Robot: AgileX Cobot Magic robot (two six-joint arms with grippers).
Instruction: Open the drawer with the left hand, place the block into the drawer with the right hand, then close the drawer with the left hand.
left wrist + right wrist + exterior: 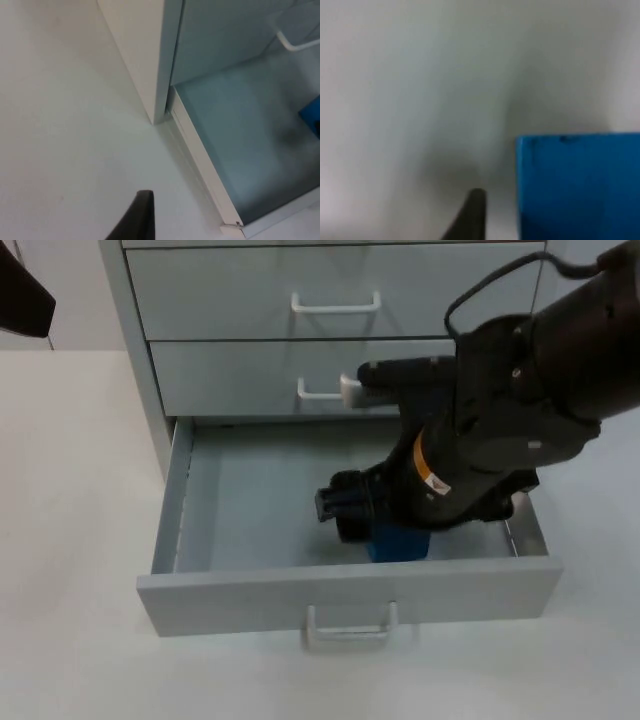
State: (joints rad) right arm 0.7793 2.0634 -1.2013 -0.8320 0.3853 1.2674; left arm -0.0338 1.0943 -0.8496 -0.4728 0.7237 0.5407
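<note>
Right gripper [375, 530] reaches into open drawer [250, 500] at blue block [398, 542].

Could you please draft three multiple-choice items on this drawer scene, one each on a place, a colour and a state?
1. Where is the right gripper?
A. Down inside the open bottom drawer
B. On the table beside the cabinet
C. At the top drawer's handle

2. What colour is the block?
A. Red
B. Blue
C. Yellow

3. What state is the middle drawer in?
A. Pulled out
B. Removed
C. Closed

Answers: 1 A, the right gripper reaches into the pulled-out drawer; 2 B, the block shows blue in the top and right wrist views; 3 C, its front sits flush with the cabinet.
</note>
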